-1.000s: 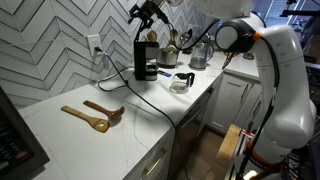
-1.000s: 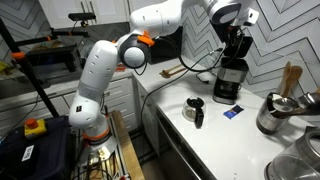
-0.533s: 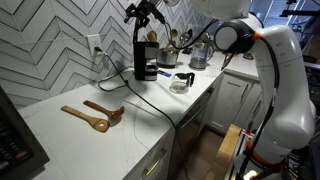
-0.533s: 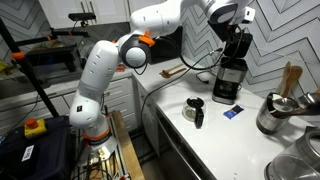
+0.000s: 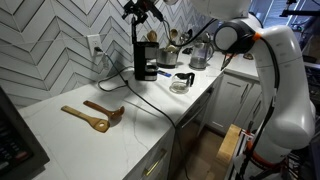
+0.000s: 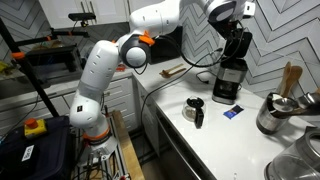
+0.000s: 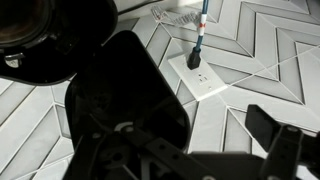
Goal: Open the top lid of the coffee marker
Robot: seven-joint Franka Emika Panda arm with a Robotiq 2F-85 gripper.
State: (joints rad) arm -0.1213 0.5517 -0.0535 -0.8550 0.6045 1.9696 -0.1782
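Observation:
The black coffee maker [image 5: 146, 58] stands on the white counter against the herringbone tile wall; it also shows in an exterior view [image 6: 230, 72]. My gripper [image 5: 141, 9] is right at its top, also seen in an exterior view [image 6: 239, 14]. In the wrist view the black lid [image 7: 125, 90] stands tilted up and fills the left half. My gripper [image 7: 195, 150] has its fingers spread; the right finger is clear of the lid, the left one is hidden behind it.
A glass carafe [image 5: 182, 82] sits beside the coffee maker, also seen in an exterior view [image 6: 195, 109]. Wooden spoons [image 5: 95, 115] lie on the counter. A kettle [image 5: 198, 55] and utensil holder [image 5: 170, 55] stand behind. A wall outlet [image 7: 205, 78] holds a plug.
My gripper has moved slightly up and toward the wall at the coffee maker's top. Nothing else moved.

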